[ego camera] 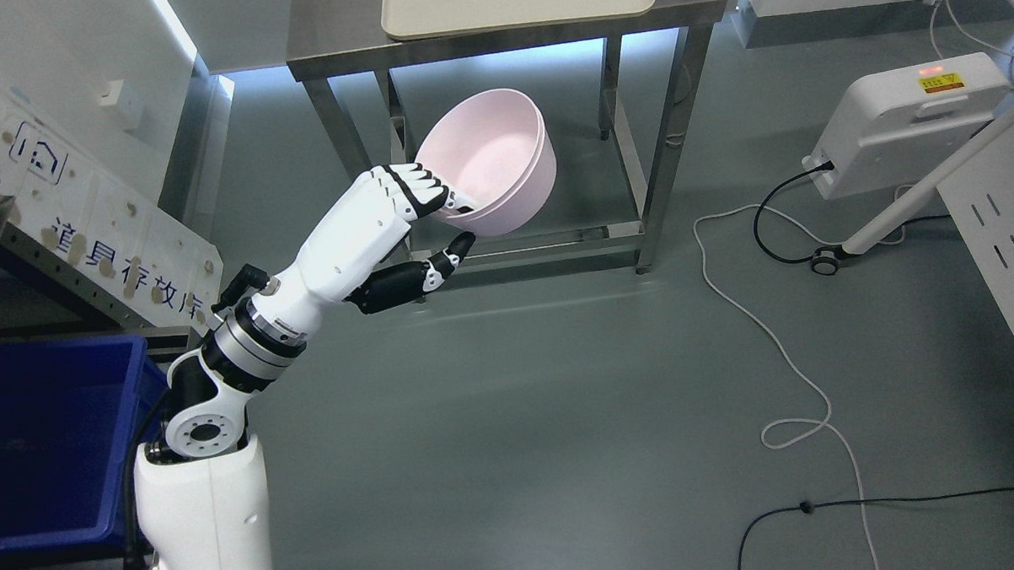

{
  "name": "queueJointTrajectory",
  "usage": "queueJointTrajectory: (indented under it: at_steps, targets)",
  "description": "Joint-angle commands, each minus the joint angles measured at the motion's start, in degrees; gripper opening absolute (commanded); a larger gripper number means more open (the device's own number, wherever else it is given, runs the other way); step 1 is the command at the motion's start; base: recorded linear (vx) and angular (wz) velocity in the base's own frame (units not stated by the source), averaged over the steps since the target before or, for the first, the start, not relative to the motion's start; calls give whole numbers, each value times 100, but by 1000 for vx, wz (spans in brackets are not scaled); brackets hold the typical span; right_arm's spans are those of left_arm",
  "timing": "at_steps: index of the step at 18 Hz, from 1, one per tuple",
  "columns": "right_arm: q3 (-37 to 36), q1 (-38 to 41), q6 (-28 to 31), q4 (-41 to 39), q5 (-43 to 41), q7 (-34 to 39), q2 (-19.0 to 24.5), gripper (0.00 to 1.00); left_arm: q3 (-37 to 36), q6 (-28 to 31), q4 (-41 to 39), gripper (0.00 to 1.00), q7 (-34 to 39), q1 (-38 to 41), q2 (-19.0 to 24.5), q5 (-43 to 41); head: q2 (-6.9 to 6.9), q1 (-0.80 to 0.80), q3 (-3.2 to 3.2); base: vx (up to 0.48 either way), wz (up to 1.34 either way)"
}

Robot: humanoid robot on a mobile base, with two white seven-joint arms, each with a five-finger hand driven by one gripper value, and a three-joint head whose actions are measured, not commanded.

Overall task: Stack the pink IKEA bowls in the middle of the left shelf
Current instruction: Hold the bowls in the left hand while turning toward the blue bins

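A pink bowl (494, 159) hangs in the air, tilted with its mouth toward me, in front of the steel table's legs. My left hand (446, 224) is shut on the bowl's lower rim: the white fingers (415, 191) curl over the rim into the bowl, and the black thumb (451, 253) presses from below. The left arm rises from the lower left. A double edge on the bowl's right side suggests two nested bowls, though I cannot tell for sure. No right arm shows.
A steel table (507, 32) with a beige tray (514, 2) stands at the back. A blue bin (48, 436) and a signboard (92, 240) sit at the left. Cables (779, 343) trail over the grey floor, and a white device (906, 119) stands at the right.
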Motion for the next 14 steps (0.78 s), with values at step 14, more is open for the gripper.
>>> queueJointTrajectory:
  at_steps: [14]
  targets:
    - [0, -1, -5, 0, 0, 0, -100, 100, -152, 1, -86, 4, 15, -130, 100, 19, 0, 0, 0, -278, 195]
